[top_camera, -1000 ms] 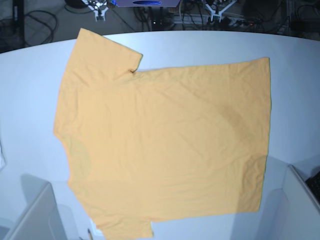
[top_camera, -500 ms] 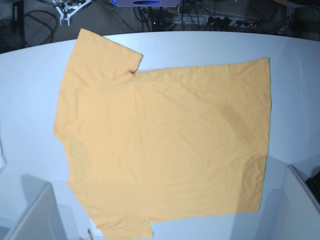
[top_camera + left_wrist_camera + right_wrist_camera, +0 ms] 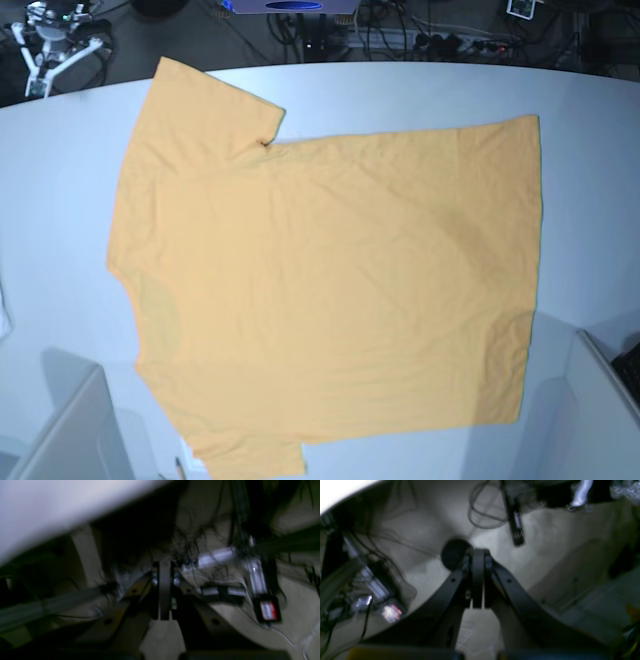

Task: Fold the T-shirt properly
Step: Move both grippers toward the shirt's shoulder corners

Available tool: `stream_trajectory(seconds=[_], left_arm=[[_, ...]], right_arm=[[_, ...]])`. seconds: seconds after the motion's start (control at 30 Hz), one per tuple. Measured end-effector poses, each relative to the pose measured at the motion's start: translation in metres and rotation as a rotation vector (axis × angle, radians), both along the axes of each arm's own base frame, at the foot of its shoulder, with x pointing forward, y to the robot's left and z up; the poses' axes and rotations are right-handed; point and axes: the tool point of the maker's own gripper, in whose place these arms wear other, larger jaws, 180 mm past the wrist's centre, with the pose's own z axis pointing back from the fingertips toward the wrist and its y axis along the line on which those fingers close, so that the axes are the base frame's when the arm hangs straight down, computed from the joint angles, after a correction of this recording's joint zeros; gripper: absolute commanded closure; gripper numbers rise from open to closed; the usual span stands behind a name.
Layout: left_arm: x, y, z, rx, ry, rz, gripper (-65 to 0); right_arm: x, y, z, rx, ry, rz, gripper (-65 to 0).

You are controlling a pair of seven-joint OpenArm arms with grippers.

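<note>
– Since a second ago the right arm (image 3: 55, 40) has swung from the middle of the far edge out to the view's far left corner; the T-shirt (image 3: 330, 290) has not shifted.

– How does the cloth look?

– Soft, matte, orange-yellow, spread flat with only faint creases and a darker diagonal shade near the middle. Its outline is broad and boxy, with straight side seams.

– Which way does it run?

– Its long axis lies left to right in the base view: shoulders at the view's left, straight hem at the right. One short sleeve points to the far edge, the other to the near edge.

– And the fingers?

– Both wrist views are blurred, yet the left fingers (image 3: 161, 590) are pressed together on nothing, and so are the right fingers (image 3: 478, 580). Both hang off the table, over the floor.

– The surroundings?

– The table (image 3: 590, 180) is smooth, pale and white, with a curved far rim. Beyond it is a dark floor strewn with black cables (image 3: 420, 35). Grey panels (image 3: 60, 430) stand at the near corners.
</note>
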Motion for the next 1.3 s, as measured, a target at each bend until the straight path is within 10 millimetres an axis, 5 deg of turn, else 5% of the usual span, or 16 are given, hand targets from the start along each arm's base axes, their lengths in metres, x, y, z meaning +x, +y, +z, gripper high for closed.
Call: stream_trajectory(seconds=[0.17,0.27,0.53,0.7,0.87,0.9,1.1,1.17,1.3], left_arm=[[0.029,-0.021,0.033,-0.098,-0.121,0.057,0.0],[0.047,-0.011,0.039,-0.133,-0.198,0.165,0.0],[0.06,0.006,0.045,-0.104,-0.26,0.229,0.0],[0.066,0.003,0.046,-0.118,-0.28,0.231,0.0],[0.07,0.005,0.047,-0.23,-0.318,0.347,0.0],[0.07,0.005,0.047,-0.287,-0.329,0.403,-2.6],[0.078,0.011,0.05,-0.403,-0.351,0.484,-50.7],[0.082,0.013,0.052,-0.4,-0.372,0.487,-57.6],[0.08,0.012,0.051,-0.405,-0.367,0.496,-56.9]], right_arm=[[0.061,0.01,0.025,-0.004,-0.166,0.059,0.0],[0.089,0.029,0.03,0.063,-0.24,0.109,0.0],[0.117,0.065,0.028,0.32,-0.202,0.15,0.0],[0.119,0.08,0.026,0.407,-0.142,0.181,-32.1],[0.114,0.093,0.021,0.481,-0.104,0.199,-32.6],[0.118,0.094,0.022,0.483,-0.112,0.201,-32.6],[0.138,0.101,0.009,0.576,-0.146,0.176,-32.9],[0.133,0.096,0.002,0.608,-0.115,0.119,-32.9],[0.133,0.094,-0.011,0.679,-0.129,0.043,-32.9]])
